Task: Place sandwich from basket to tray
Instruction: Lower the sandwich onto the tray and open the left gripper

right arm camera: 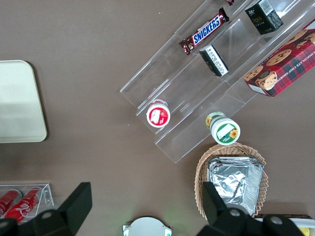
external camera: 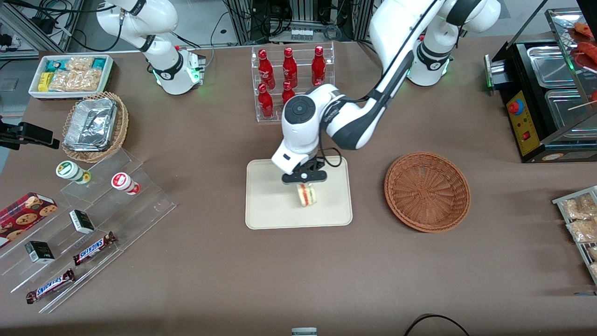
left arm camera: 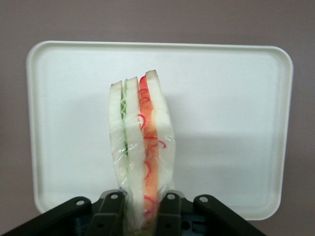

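Holding sandwich (left arm camera: pixel 141 147) | gripper (external camera: pixel 304 183) above tray (external camera: pixel 266 205) | basket (external camera: pixel 427 191) holds nothing

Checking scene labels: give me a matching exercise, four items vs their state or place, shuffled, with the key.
Items:
1. sandwich
2. basket
3. tray
4. gripper

States:
A. woven, nothing in it
B. directly under the held item
C. shut on the bread wedge, over the tray
D. held upright between two fingers

Pairs: 1-D, 2-A, 3-B, 4-C
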Available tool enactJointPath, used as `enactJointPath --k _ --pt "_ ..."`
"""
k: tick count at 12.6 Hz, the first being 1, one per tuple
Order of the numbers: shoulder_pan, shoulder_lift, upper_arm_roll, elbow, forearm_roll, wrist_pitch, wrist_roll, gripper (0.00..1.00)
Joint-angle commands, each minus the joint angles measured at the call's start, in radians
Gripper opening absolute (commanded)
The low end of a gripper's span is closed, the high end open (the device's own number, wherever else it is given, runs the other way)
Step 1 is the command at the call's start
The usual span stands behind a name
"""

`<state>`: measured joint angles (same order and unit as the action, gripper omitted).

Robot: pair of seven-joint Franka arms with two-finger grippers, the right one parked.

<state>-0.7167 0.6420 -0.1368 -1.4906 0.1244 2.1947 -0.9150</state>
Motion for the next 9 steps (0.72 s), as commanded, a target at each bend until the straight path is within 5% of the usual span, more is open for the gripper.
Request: enactJointPath --k 1,9 --pt "-0.015 0.027 0.010 -0.031 0.015 0.082 0.057 0.00" --pt "-0.012 0.070 0.011 -0.086 0.009 0.145 0.166 0.00"
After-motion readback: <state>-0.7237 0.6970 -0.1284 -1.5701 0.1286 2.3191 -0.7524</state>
